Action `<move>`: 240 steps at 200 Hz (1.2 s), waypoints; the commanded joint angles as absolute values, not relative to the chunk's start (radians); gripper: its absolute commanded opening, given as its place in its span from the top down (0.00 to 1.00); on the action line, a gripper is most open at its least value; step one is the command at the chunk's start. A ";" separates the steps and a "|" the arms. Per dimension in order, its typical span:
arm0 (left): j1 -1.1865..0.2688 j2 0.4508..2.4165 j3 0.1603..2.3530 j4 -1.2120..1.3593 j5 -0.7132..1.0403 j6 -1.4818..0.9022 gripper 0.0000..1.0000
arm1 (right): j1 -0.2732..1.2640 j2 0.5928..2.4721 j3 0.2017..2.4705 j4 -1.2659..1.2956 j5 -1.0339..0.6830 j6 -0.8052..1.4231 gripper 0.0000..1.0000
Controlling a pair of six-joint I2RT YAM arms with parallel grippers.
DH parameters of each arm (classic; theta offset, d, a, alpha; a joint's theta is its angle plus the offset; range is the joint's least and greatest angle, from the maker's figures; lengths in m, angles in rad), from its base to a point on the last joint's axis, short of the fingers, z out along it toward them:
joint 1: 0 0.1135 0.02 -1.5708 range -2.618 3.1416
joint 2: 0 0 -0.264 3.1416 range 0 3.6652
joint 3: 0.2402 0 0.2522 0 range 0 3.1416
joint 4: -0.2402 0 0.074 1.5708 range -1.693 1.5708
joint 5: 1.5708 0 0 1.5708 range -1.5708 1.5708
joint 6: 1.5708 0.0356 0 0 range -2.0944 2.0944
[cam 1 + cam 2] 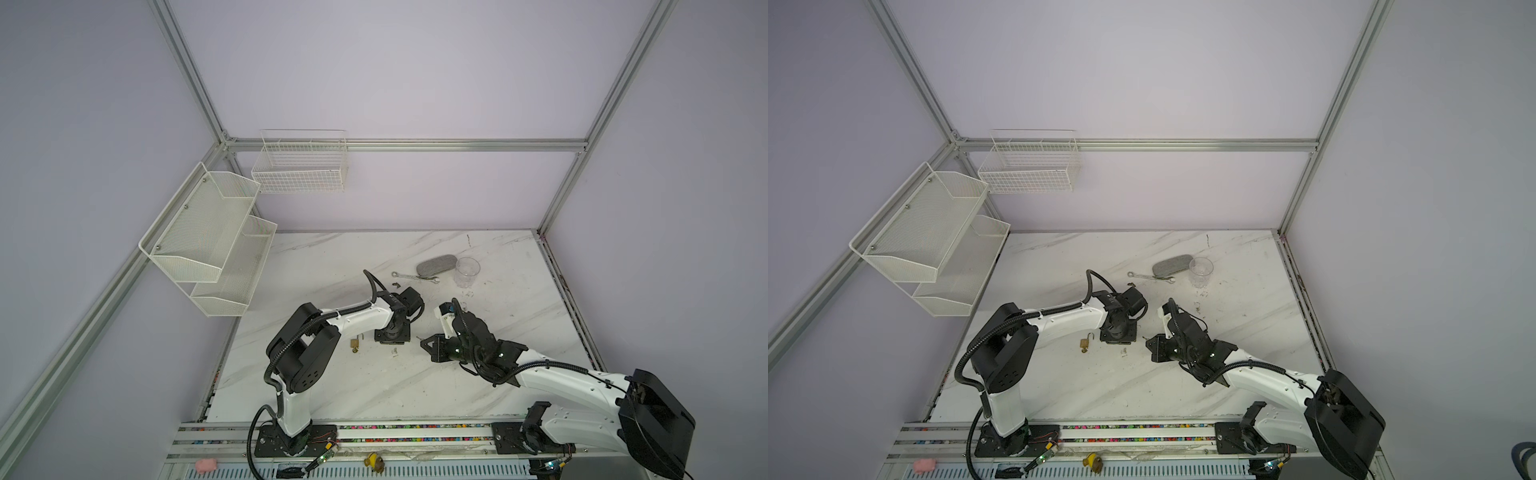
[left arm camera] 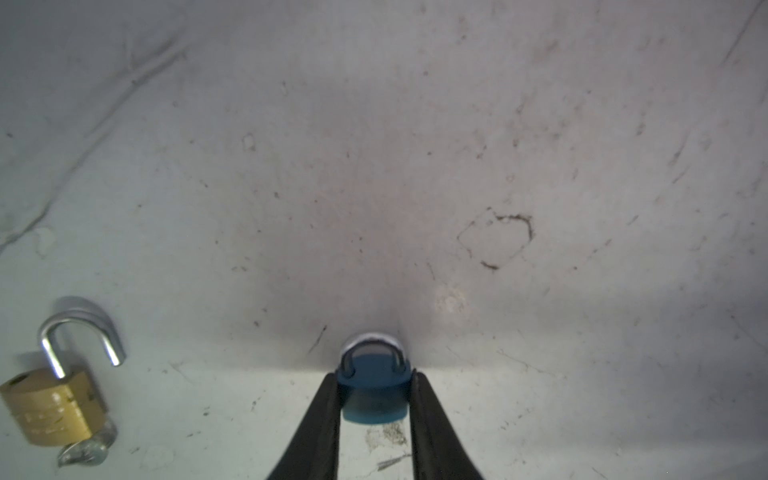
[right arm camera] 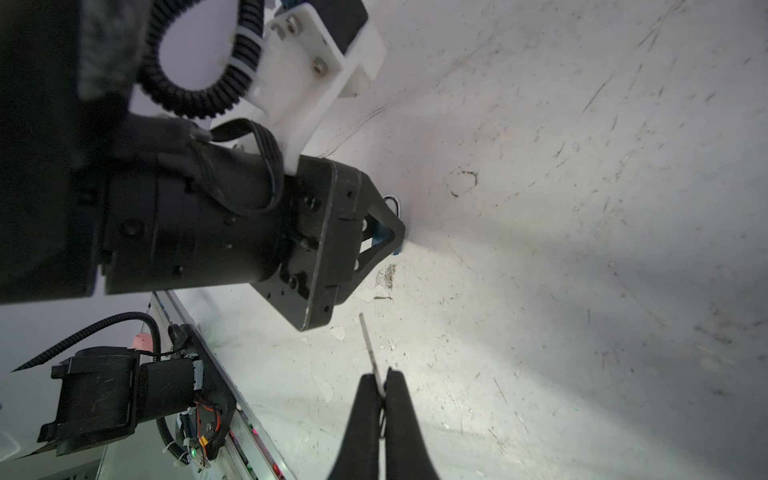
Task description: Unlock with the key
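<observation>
I see bare marble table (image 1: 365, 390) from front edge up to the left gripper (image 2: 375, 386), which clamps the blue padlock (image 2: 372, 368), a brass padlock (image 2: 54, 409) open-shackled nearby. The right gripper (image 3: 381, 376) pinches the key (image 3: 368, 338), clear of both locks. Beyond, a clear cup (image 1: 467, 270) stands upright beside a grey case (image 1: 434, 266).

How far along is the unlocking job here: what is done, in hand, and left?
Done: the brass padlock lies on the table, shackle swung open. In hand: the left gripper clamps the blue padlock, its shackle closed; the right gripper pinches a key, blade pointing toward that lock but short of it. Left: insert the key, turn it, free the shackle.
</observation>
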State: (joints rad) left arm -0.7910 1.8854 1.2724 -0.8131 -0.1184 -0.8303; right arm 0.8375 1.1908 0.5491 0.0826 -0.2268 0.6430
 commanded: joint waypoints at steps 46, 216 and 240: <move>-0.825 1.918 1.344 -0.836 -0.195 -0.911 0.67 | 0.837 1.175 0.553 0.101 -0.229 0.646 1.00; -0.820 1.252 0.864 -0.291 -0.237 -1.492 1.00 | 0.935 1.140 0.620 0.071 0.078 0.624 1.00; -0.819 1.160 0.798 -0.202 -0.221 -1.602 1.00 | 0.986 1.183 0.666 0.102 0.128 0.626 1.00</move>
State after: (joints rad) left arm -0.8242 1.2209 0.8818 -0.3752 -0.2173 -1.4162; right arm 0.9436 1.1519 0.6098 0.0643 0.0257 0.6178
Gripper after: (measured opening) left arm 0.220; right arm 0.057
